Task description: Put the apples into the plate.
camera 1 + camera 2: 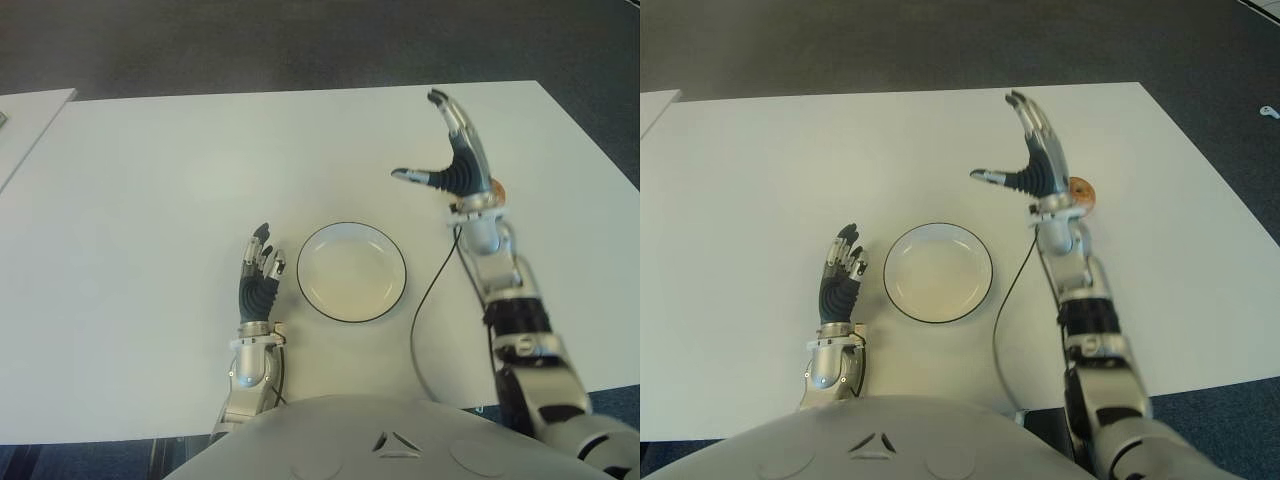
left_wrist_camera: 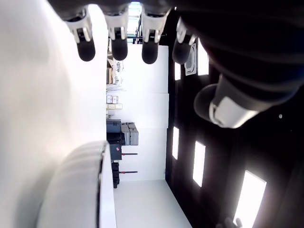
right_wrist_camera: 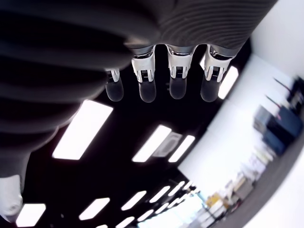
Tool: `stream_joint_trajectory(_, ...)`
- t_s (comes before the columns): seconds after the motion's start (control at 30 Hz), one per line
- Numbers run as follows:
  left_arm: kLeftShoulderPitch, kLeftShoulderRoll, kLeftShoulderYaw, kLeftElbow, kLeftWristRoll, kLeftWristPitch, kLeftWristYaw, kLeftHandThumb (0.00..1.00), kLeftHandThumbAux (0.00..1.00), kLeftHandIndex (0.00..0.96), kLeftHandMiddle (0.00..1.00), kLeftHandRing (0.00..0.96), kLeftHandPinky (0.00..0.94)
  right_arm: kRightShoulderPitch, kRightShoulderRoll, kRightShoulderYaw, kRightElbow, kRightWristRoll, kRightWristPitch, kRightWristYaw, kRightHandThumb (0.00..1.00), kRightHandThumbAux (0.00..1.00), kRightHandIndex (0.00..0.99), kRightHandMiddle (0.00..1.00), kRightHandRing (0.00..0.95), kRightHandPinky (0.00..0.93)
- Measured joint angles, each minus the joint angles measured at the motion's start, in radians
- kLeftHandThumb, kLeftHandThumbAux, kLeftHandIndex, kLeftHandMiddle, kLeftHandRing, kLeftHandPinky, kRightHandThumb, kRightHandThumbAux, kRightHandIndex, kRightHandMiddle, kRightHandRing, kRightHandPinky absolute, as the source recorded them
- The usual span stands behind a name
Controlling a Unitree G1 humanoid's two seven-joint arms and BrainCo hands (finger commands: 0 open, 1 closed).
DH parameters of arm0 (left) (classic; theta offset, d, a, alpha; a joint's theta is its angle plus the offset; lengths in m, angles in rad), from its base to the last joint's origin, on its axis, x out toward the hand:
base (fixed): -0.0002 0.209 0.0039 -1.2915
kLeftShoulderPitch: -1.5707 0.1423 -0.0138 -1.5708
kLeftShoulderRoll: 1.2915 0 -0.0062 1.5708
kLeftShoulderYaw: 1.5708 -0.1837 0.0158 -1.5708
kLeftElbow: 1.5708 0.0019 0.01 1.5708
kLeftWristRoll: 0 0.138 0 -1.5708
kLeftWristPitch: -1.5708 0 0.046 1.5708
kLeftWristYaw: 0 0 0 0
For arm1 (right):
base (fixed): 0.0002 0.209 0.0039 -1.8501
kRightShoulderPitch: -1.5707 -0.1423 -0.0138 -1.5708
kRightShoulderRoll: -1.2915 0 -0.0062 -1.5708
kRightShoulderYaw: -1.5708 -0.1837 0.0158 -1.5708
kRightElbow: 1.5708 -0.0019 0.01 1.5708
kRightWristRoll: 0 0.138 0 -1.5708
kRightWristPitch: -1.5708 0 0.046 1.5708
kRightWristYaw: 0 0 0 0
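A white plate point(image 1: 351, 272) with a dark rim lies on the white table point(image 1: 150, 200), and nothing is in it. To its right my right hand point(image 1: 452, 155) is raised above the table, fingers straight and thumb spread, holding nothing. An orange-red apple point(image 1: 1081, 192) shows only as a sliver behind that hand's wrist, at the right of the table. My left hand point(image 1: 259, 270) shows just left of the plate with its fingers extended and nothing in them. In the left wrist view the plate's rim point(image 2: 76, 185) sits close by the hand.
A black cable point(image 1: 425, 310) runs across the table from my right arm past the plate's right side toward the near edge. A second table's corner point(image 1: 30, 115) shows at the far left. Dark floor lies beyond the far edge.
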Motion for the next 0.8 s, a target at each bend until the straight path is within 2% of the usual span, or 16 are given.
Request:
stream_joint_trajectory(0.1, -0.01, 0.001, -0.002, 0.006, -0.002, 0.0, 0.0, 0.0, 0.552, 0.114, 0.088, 0.081, 0.082, -0.105, -0.098, 0.044, 0.034, -0.114, 0.057, 0.011, 0.278, 0.552, 0.033, 0.0, 0.0, 0.001)
stream_joint_trajectory(0.23, -0.02, 0.002, -0.003, 0.014, -0.005, 0.0, 0.0, 0.0, 0.548, 0.115, 0.087, 0.079, 0.081, -0.202, -0.185, 0.097, 0.049, -0.195, 0.104, 0.043, 0.289, 0.551, 0.025, 0.0, 0.0, 0.0)
stream_joint_trajectory(0.4, -0.027, 0.002, -0.003, 0.022, -0.006, 0.003, 0.0, 0.0, 0.548, 0.112, 0.086, 0.078, 0.079, -0.268, -0.255, 0.177, 0.109, -0.252, 0.113, 0.097, 0.302, 0.538, 0.011, 0.0, 0.0, 0.0)
stream_joint_trajectory(0.6, -0.036, 0.004, -0.003, 0.022, -0.005, 0.005, 0.0, 0.0, 0.547, 0.106, 0.083, 0.076, 0.081, -0.395, -0.317, 0.293, 0.354, -0.333, 0.086, 0.097, 0.297, 0.509, 0.001, 0.0, 0.0, 0.0)
stream_joint_trajectory(0.8, -0.039, 0.004, -0.003, 0.023, -0.005, 0.005, 0.004, 0.0, 0.532, 0.103, 0.083, 0.078, 0.084, -0.521, -0.342, 0.395, 0.593, -0.396, 0.076, 0.054, 0.263, 0.483, 0.0, 0.0, 0.0, 0.0)
